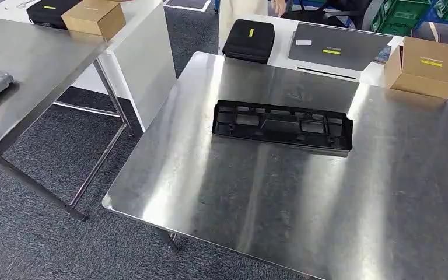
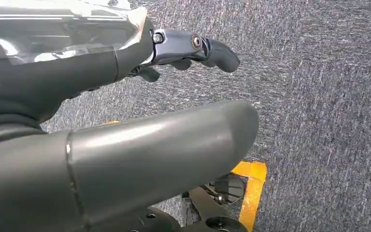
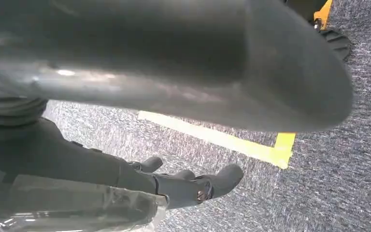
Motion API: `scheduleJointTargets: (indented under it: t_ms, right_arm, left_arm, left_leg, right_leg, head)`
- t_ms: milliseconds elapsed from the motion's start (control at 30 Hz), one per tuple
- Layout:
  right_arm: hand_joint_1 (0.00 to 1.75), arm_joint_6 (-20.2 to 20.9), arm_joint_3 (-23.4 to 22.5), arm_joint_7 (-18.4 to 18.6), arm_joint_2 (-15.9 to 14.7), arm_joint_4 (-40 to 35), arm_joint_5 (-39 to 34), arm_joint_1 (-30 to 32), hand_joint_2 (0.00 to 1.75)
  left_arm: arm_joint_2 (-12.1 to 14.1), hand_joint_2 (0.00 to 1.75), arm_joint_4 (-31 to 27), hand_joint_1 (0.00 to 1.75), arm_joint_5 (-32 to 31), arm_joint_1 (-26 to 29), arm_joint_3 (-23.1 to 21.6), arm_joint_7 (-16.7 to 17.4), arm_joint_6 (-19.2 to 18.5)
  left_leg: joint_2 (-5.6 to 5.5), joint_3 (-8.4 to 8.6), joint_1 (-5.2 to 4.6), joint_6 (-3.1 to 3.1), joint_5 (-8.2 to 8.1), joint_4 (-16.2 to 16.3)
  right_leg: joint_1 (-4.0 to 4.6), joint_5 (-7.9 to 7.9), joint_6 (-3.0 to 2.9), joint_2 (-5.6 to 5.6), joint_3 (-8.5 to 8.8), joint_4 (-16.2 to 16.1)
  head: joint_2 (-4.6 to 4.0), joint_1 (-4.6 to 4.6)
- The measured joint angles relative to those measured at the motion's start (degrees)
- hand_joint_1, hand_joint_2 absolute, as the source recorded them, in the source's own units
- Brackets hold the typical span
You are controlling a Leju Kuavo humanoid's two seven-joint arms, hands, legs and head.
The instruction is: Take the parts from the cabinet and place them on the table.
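Note:
A long black plastic part [image 1: 282,126] with several rectangular cut-outs lies flat near the middle of the steel table [image 1: 303,216] in the head view. My left hand [image 2: 174,72] hangs over grey carpet, thumb and fingers apart, with nothing in it. My right hand [image 3: 193,159] also hangs over the carpet near a yellow floor line, fingers spread and holding nothing.
A black case [image 1: 249,39], a grey laptop [image 1: 338,48] and a cardboard box [image 1: 424,66] stand on the white table behind. To the left is a second steel table [image 1: 29,70] with another cardboard box [image 1: 95,17] and black case [image 1: 51,11] behind it. Carpet lies between the tables.

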Motion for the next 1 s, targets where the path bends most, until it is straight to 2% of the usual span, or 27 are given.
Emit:
scheduleJointTargets:
  t_ms: [200,433,467,533,567,600,633,667,700,733,767,833,867,900,933,967,1000]
  right_arm:
    - [0.0,-0.61,0.02,-0.59,-0.04,0.0,-0.04,0.0,0.0]
    - [0.0,-2.25,0.63,0.5,0.02,0.0,0.48,0.0,0.0]
    - [0.0,-2.25,0.66,0.52,0.24,0.02,0.48,0.0,0.0]
    - [0.0,-2.25,0.81,0.55,0.37,0.02,0.48,-0.1,0.0]
    - [0.0,-2.27,0.85,0.55,0.33,0.02,0.48,-0.04,0.0]
    - [0.0,-2.27,0.85,0.55,0.22,0.02,0.48,-0.05,0.0]
    - [0.0,-2.27,0.85,0.55,0.33,0.02,0.46,-0.05,0.0]
    - [0.0,-2.27,0.85,0.55,0.35,0.02,0.07,0.0,0.0]
    - [0.0,-2.27,0.85,0.52,0.35,0.02,-0.37,0.09,0.0]
    - [0.0,-2.27,0.83,0.5,0.33,0.02,-0.87,0.17,0.0]
    - [0.0,-2.3,0.83,0.48,0.28,0.02,-0.96,0.18,0.0]
    - [0.0,-2.38,0.83,0.5,0.07,0.02,-1.01,0.08,0.0]
    - [0.0,-2.4,0.83,0.52,0.04,0.02,-0.96,0.02,0.0]
    - [0.0,-2.4,0.83,0.59,0.48,0.13,-0.94,-0.14,0.0]
    - [0.0,-2.43,0.83,0.68,0.28,0.11,-0.94,-0.03,0.0]
    - [0.0,-2.45,0.83,0.87,0.26,0.11,-0.94,-0.06,0.0]
    - [0.0,-2.58,0.83,0.94,0.31,0.11,-0.96,-0.08,0.0]
  left_arm:
    - [0.02,0.0,0.0,0.0,-0.06,0.0,0.02,0.0,0.02]
    - [0.02,0.0,0.0,0.0,-0.13,-0.01,0.02,0.13,-0.35]
    - [0.13,0.0,0.0,0.0,-0.04,0.0,0.04,0.13,-0.63]
    - [0.15,0.0,-0.02,0.0,0.28,-0.11,0.04,0.09,-0.9]
    - [0.05,0.0,0.0,0.0,0.28,-0.08,0.04,0.07,-1.03]
    - [0.04,0.0,0.0,0.0,0.28,-0.08,0.04,0.04,-1.05]
    - [0.11,0.0,0.0,0.0,0.28,-0.08,0.04,0.04,-1.09]
    - [0.11,0.0,0.0,0.0,0.28,-0.07,0.04,0.02,-1.09]
    - [0.09,0.0,0.0,0.0,0.31,-0.06,0.07,-0.02,-1.11]
    - [0.09,0.0,0.0,0.0,0.31,-0.05,0.07,-0.11,-1.14]
    - [0.09,0.0,0.0,0.0,0.37,-0.04,0.07,-0.18,-1.25]
    - [0.07,0.0,0.0,0.0,0.35,-0.03,0.07,-0.24,-1.55]
    - [0.07,0.0,0.0,0.0,0.33,-0.03,0.07,-0.26,-1.66]
    - [0.24,0.0,-0.02,0.0,0.31,-0.09,0.07,-0.26,-1.66]
    - [0.17,0.0,0.0,0.0,0.28,-0.13,0.07,-0.26,-1.68]
    - [0.15,0.0,0.0,0.0,0.26,-0.14,0.07,-0.33,-1.71]
    - [0.18,0.0,0.0,0.0,0.24,-0.17,0.07,-0.33,-1.7]
  left_leg:
    - [0.0,0.0,0.0,0.0,0.0,0.0]
    - [0.0,0.0,-0.07,0.06,-0.07,0.11]
    - [-0.02,-0.03,-0.25,0.68,-0.27,0.45]
    - [0.01,0.16,-0.01,1.28,0.67,-0.73]
    - [0.42,0.81,0.63,1.45,1.25,-1.57]
    - [0.4,0.82,0.6,1.81,1.65,-1.69]
    - [0.52,0.72,0.64,1.8,1.64,-1.68]
    - [0.64,0.69,0.62,1.8,1.63,-1.67]
    - [0.65,0.64,0.61,1.76,1.6,-1.62]
    - [0.64,0.69,0.61,1.64,1.52,-1.61]
    - [0.62,0.81,0.72,1.43,1.38,-1.59]
    - [0.48,1.23,1.33,0.43,0.71,-1.22]
    - [0.41,1.3,1.44,-0.3,0.14,-0.71]
    - [0.27,0.26,1.22,-1.14,-0.45,-0.13]
    - [0.22,0.52,0.92,-1.5,-0.76,0.26]
    - [0.11,0.48,0.92,-1.88,-1.1,0.69]
    - [0.02,0.34,0.95,-1.94,-1.15,0.76]
  right_leg:
    - [0.0,0.0,0.0,0.0,0.0,0.0]
    - [-0.08,0.08,0.05,0.0,0.02,-0.14]
    - [-1.49,0.38,0.5,-0.02,0.08,-0.57]
    - [-0.73,0.63,0.93,-0.01,0.45,-0.97]
    - [-0.81,0.0,0.71,-0.11,-0.44,0.09]
    - [-0.61,-1.67,0.14,-0.04,-1.71,3.01]
    - [-0.64,-3.74,-0.36,-0.02,-3.97,7.6]
    - [-0.66,-5.87,-0.61,0.0,-6.76,13.29]
    - [-0.57,-6.95,-0.5,0.01,-8.79,17.43]
    - [-0.59,-6.72,-0.11,0.0,-9.65,18.97]
    - [-0.75,-5.63,0.47,-0.01,-9.08,17.69]
    - [-1.29,-1.21,2.13,-0.13,-4.15,8.03]
    - [-1.67,0.27,2.71,-0.35,-1.49,2.75]
    - [-0.8,-0.63,1.98,0.36,-0.27,2.8]
    - [-0.79,-0.4,1.35,0.61,-1.18,3.51]
    - [-1.04,-1.64,0.17,0.6,-1.2,3.01]
    - [-1.17,-1.74,-0.27,0.64,-1.41,3.49]
  head:
    - [0.0,0.0]
    - [0.0,0.0]
    - [0.0,-0.09]
    - [0.0,-0.04]
    - [0.0,0.0]
    - [0.0,0.13]
    - [0.0,0.41]
    - [0.0,0.41]
    - [0.0,0.35]
    - [0.0,0.39]
    - [0.0,0.37]
    - [0.0,0.39]
    - [0.0,0.48]
    - [0.0,0.96]
    - [0.0,0.9]
    - [0.0,0.9]
    - [0.0,0.7]
